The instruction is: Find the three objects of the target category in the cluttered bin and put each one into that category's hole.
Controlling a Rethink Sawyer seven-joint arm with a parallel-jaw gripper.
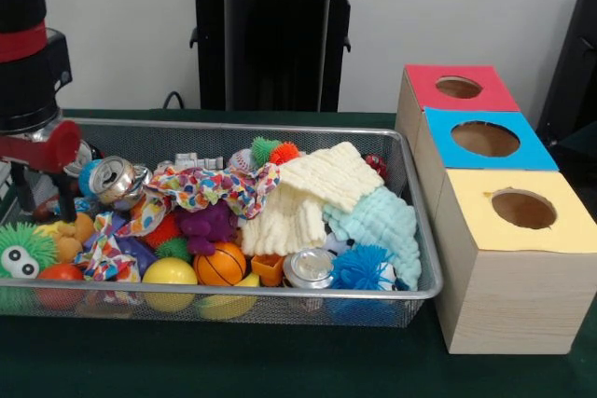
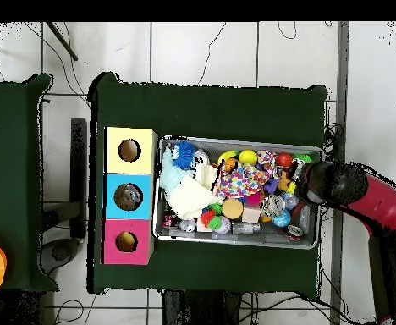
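The bin (image 1: pixel 424 291) is a silver wire-mesh basket on the green table, full of clutter. It also shows in the overhead view (image 2: pixel 239 142). Inside lie a cream cloth (image 1: pixel 308 198), a mint cloth (image 1: pixel 378 221), a colourful patterned cloth (image 1: pixel 210 184), a crushed can (image 1: pixel 117 179), a second can (image 1: pixel 308 267), a small basketball (image 1: pixel 221 265), a yellow ball (image 1: pixel 170 272) and spiky balls. My gripper (image 1: pixel 42 198) hangs over the bin's left end in the front view, open and holding nothing. In the overhead view the gripper (image 2: pixel 307 182) is at the bin's right end.
Three wooden boxes with round holes stand beside the bin: red top (image 1: pixel 457 88), blue top (image 1: pixel 485 139), yellow top (image 1: pixel 522 210). In the overhead view they are left of the bin: yellow (image 2: pixel 129 150), blue (image 2: pixel 128 196), red (image 2: pixel 126 242). The black pedestal (image 1: pixel 275 34) stands behind.
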